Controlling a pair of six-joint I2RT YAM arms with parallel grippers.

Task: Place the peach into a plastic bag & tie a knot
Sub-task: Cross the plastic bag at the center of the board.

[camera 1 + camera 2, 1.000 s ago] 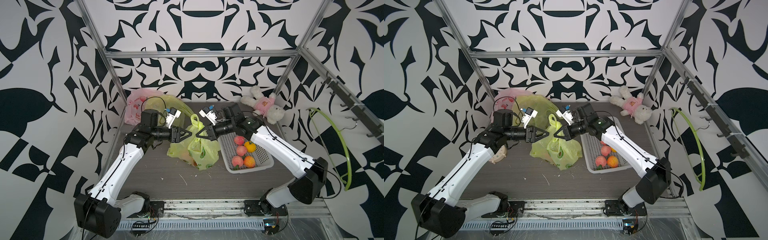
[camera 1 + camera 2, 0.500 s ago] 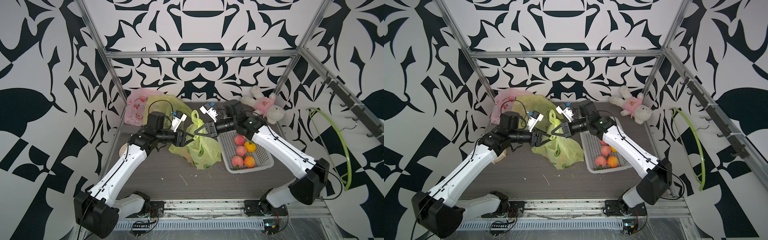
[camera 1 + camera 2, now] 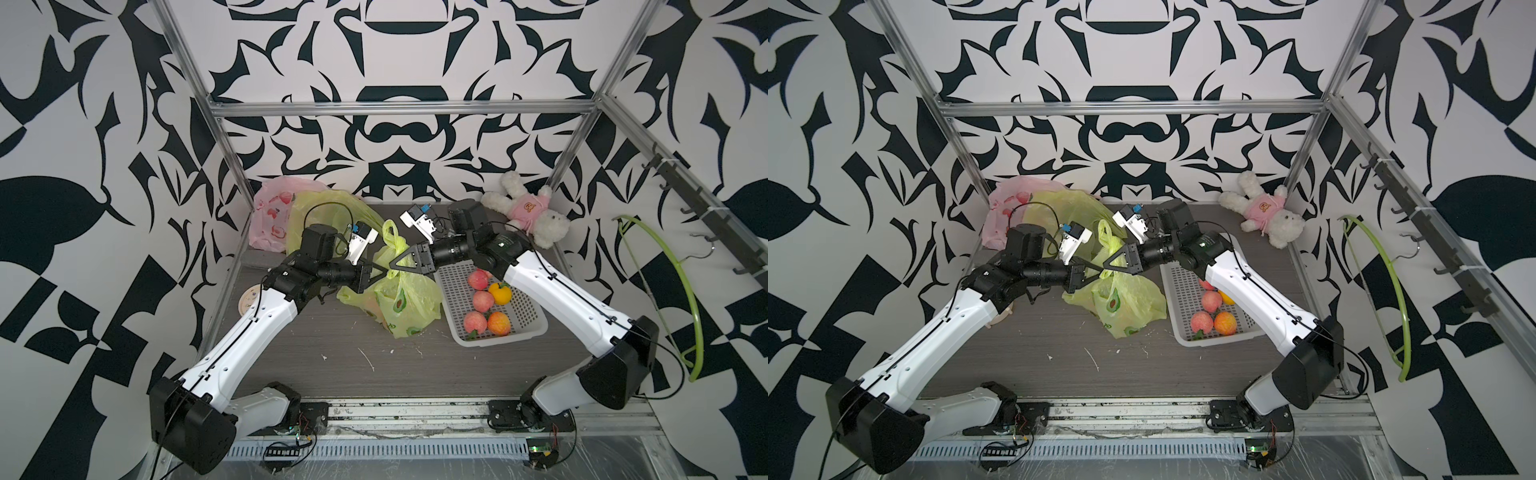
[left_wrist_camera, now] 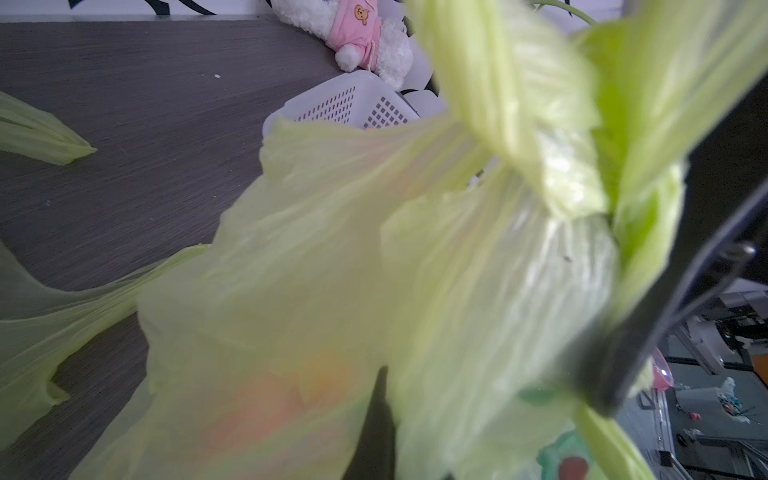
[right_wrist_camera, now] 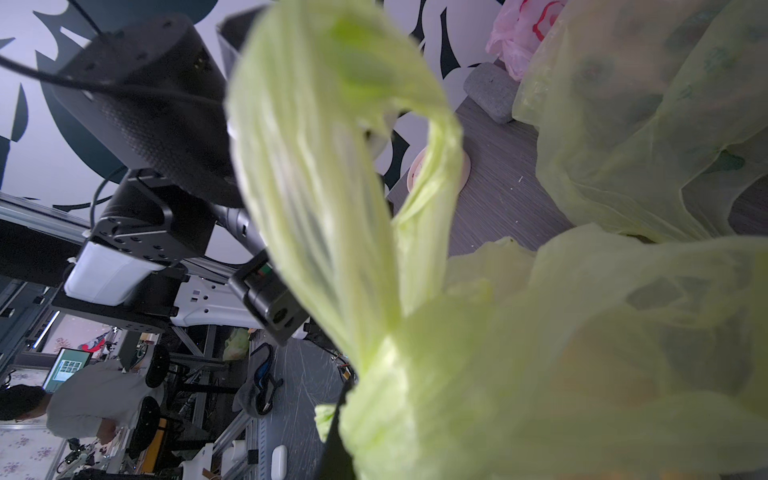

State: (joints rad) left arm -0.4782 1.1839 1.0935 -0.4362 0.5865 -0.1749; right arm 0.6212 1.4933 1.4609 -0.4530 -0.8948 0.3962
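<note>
Already beside the yellow-green plastic bag, the left gripper (image 3: 380, 272) has closed its jaws. It now sits tip to tip with the right gripper (image 3: 397, 268), which was already clamped on the bag's neck and has not let go. Both pincers pinch gathered film just under the handle loop (image 3: 392, 239), which stands up between them. Held this way the mouth is bunched and lifted, I judge so that the handles can be crossed for the knot. The bag's belly sags on the grey table (image 3: 332, 374) just beside the white basket (image 3: 453, 291). The peach (image 4: 266, 399) appears to be inside already: the left wrist view shows a blurred pink-orange glow through the crinkled, avocado-printed film, low in the bag.
</note>
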